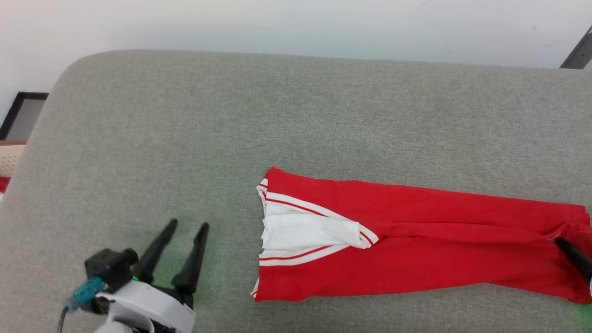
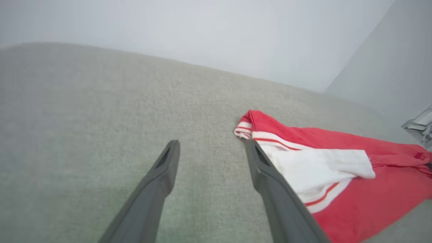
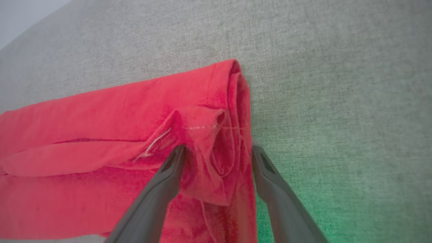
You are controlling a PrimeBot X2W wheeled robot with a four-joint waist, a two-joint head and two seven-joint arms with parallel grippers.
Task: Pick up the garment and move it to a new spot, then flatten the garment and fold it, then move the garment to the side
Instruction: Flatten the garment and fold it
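Head view: garment (image 1: 416, 240) lies right of spread left tool (image 1: 189, 224).

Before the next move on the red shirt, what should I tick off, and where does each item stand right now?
1. Fingers of the left gripper apart, nothing between them: ok.
2. Fingers of the right gripper apart, straddling the hem end without clamping it: ok.
3. The garment folded into a long strip, lying on the grey surface: ok.
4. Folds tidy: not ok; the white sleeve spills out along the middle seam and the hem end is bunched.
5. The left gripper placed at the sleeve end for a two-handed grasp: not ok; it sits beside that end, apart from the cloth.
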